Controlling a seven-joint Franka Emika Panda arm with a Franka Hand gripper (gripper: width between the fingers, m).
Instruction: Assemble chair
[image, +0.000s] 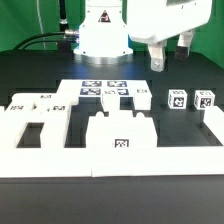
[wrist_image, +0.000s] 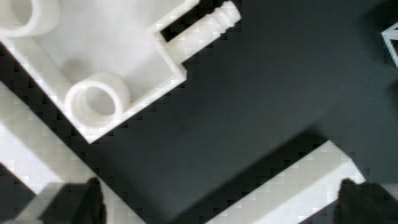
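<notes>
The chair (image: 105, 130) is in loose parts near the front of the table (image: 185, 125): a frame (image: 55, 125) at the exterior view's left, a tagged panel (image: 135, 130) in the middle, two small blocks (image: 177, 98) at the right. The marker board (image: 105, 91) lies just behind. The gripper (image: 171, 55) hovers far right, jaws wide apart, holding nothing.

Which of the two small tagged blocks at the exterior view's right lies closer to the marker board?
The inner block; the outer block stands past it, farther from the marker board and nearer that view's right edge.
</notes>
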